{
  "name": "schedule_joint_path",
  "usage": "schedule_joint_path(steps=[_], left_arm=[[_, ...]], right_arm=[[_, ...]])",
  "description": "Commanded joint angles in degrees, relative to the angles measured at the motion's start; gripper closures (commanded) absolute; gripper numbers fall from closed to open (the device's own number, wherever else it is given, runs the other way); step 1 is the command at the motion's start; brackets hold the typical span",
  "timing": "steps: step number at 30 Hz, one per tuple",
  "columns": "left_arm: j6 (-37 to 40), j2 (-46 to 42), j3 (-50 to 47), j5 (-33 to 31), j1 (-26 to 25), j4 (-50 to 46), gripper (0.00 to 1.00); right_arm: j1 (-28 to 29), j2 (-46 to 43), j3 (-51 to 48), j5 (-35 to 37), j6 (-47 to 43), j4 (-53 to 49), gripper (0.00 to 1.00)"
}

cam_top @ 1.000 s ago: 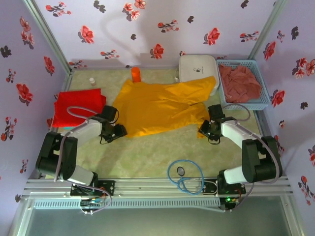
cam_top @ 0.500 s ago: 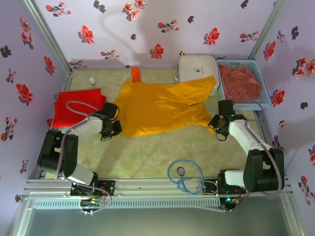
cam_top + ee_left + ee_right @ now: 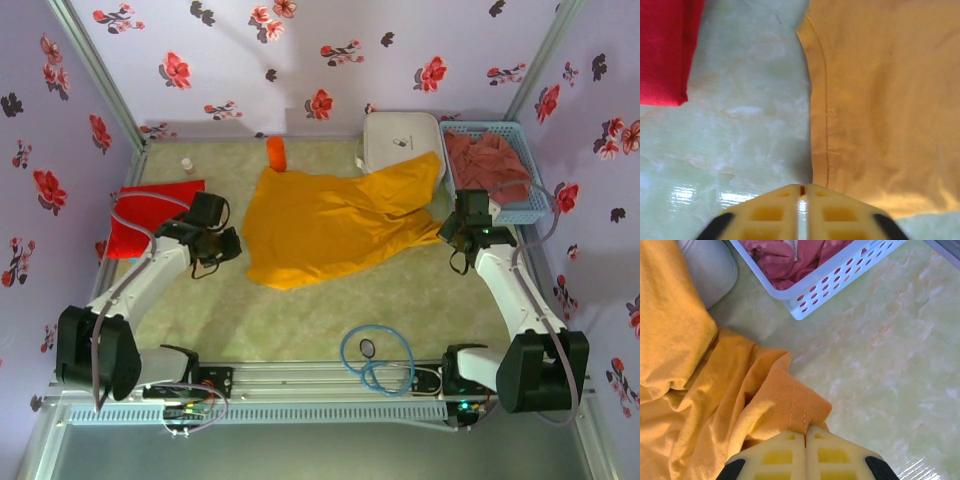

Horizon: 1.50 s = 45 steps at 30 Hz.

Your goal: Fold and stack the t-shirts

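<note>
Pale green marbled tabletop (image 3: 300, 320), floral walls (image 3: 300, 60) round it. Mid-table lies golden-yellow tee (image 3: 330, 220), spread but rumpled, its far-right corner up over white case (image 3: 400, 135). L gripper (image 3: 801, 189) is slightly open and empty, just left of the tee's left hem; R gripper (image 3: 805, 432) is clamped tight on bunched hem at its right edge. At far left, red tee (image 3: 145, 215), folded, apart from yellow one. Far right, pink tee (image 3: 487, 165) heaped in blue basket (image 3: 530, 212).
</note>
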Motion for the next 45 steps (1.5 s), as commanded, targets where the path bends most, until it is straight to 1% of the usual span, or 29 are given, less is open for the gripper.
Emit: schedule_joint_path(steps=[1, 2, 4, 7, 10, 13, 15, 17, 18, 20, 22, 23, 25, 27, 29, 33, 38, 42, 44, 45], left_arm=[[-1.6, -0.2, -4.1, 6.1, -0.7, -0.2, 0.66], [-2.7, -0.1, -5.6, 6.9, -1.2, 2.0, 0.61], [-4.7, 1.1, -8.9, 8.5, -2.5, 6.6, 0.56], [-6.7, 3.9, -10.8, 8.6, -4.5, 10.8, 0.50], [-7.7, 7.0, -10.7, 8.6, -5.5, 13.3, 0.48], [-8.0, 9.9, -9.9, 8.6, -6.1, 15.7, 0.48], [-7.9, 12.0, -9.5, 8.3, -6.2, 17.0, 0.51], [-7.0, 14.0, -8.3, 7.2, -6.2, 16.7, 0.55], [-6.2, 14.9, -7.2, 6.2, -6.2, 15.7, 0.61], [-4.1, 15.5, -4.7, 4.5, -6.1, 12.6, 0.80], [-2.0, 15.3, -1.5, 3.6, -6.1, 8.3, 0.95], [-1.2, 15.1, -0.1, 3.7, -5.9, 6.4, 0.99], [0.1, 14.8, 3.5, 4.7, -5.5, 1.9, 1.00], [1.0, 15.0, 7.1, 7.9, -4.8, -0.9, 1.00], [2.0, 16.3, 11.8, 11.1, -4.2, -3.3, 1.00], [3.7, 20.7, 21.1, 13.5, -2.9, -6.1, 1.00], [5.6, 31.9, 35.6, 15.6, -1.2, -9.2, 1.00], [8.3, 43.9, 52.1, 15.9, -0.4, -16.4, 1.00], [8.5, 49.1, 59.4, 15.8, 0.0, -18.2, 1.00], [8.3, 51.7, 63.2, 15.8, 0.3, -19.2, 0.98]], right_arm=[[-0.4, 0.9, -1.5, -1.0, -0.7, 1.0, 1.00], [-0.4, 0.9, -2.0, -1.4, -0.6, 1.4, 1.00], [-0.4, 1.1, -2.5, -2.1, -0.5, 2.0, 1.00], [-0.4, 1.9, -1.8, -2.9, -0.5, 1.5, 1.00], [-0.5, 2.1, -1.4, -3.0, -0.8, 1.4, 1.00], [-0.4, 2.0, -1.2, -2.8, -1.1, 1.2, 1.00], [-0.4, 2.1, -1.3, -2.7, -1.0, 1.3, 1.00], [-0.4, 2.2, -1.3, -2.8, -1.0, 1.4, 1.00], [-0.4, 2.3, -1.3, -2.7, -1.0, 1.4, 1.00], [-0.4, 2.5, -1.1, -2.7, -1.0, 1.3, 1.00], [-0.4, 2.5, -0.7, -2.6, -1.4, 1.0, 1.00], [-0.4, 2.5, -0.6, -2.6, -1.7, 0.9, 1.00], [-0.4, 3.1, -0.2, -2.4, -2.5, 1.0, 1.00], [-0.4, 4.1, 0.4, -2.4, -3.0, 0.8, 1.00], [-0.4, 5.7, 1.4, -2.8, -3.5, 0.5, 1.00], [-0.4, 8.5, 3.5, -2.6, -4.7, -0.4, 1.00], [-0.4, 10.9, 6.2, -2.1, -4.8, -0.9, 1.00], [-0.4, 12.1, 7.7, -2.1, -4.7, -1.0, 1.00], [-0.4, 12.8, 8.3, -2.2, -4.7, -1.3, 1.00], [-0.4, 13.0, 8.4, -2.3, -4.7, -1.4, 1.00]])
